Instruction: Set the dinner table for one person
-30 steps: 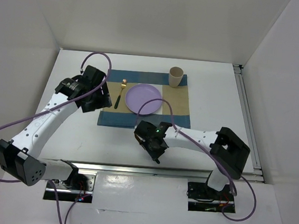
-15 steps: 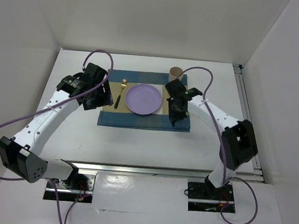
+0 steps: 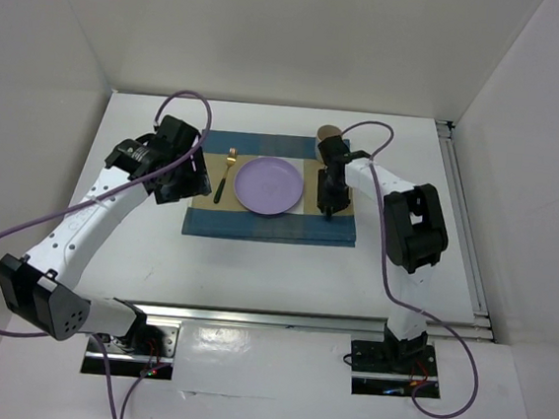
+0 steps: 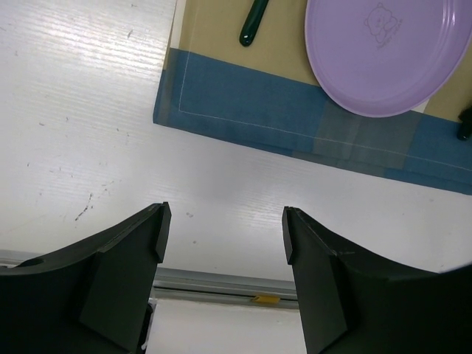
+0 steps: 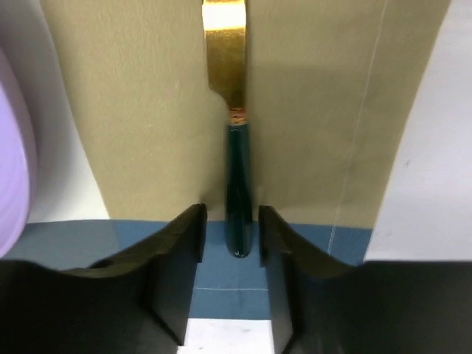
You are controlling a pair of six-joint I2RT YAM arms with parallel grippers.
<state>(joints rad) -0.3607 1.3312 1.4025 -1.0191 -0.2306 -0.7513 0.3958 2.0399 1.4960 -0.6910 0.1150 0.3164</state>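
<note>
1. One dinner table (image 3: pixel 254 267), white, with metal rails along its edges.
2. One striped cloth placemat (image 3: pixel 258 227), blue and tan.
3. One purple plate (image 3: pixel 268 185).
4. One fork (image 3: pixel 225 175), gold with a dark handle.
5. One knife (image 5: pixel 237 184), with a gold blade and a dark green handle.
6. One tan cup (image 3: pixel 325 132), partly hidden.
7. Two grippers: the left gripper (image 4: pixel 225 221) and the right gripper (image 5: pixel 230 217).

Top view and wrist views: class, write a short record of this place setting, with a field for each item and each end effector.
placemat: blue and tan, flat on the dinner table
plate: purple, mid-placemat
fork: left of plate
knife: right of plate, on placemat
cup: far right mat corner, partly hidden
right end effector: open, astride knife handle
left end effector: open, empty, above bare table
</note>
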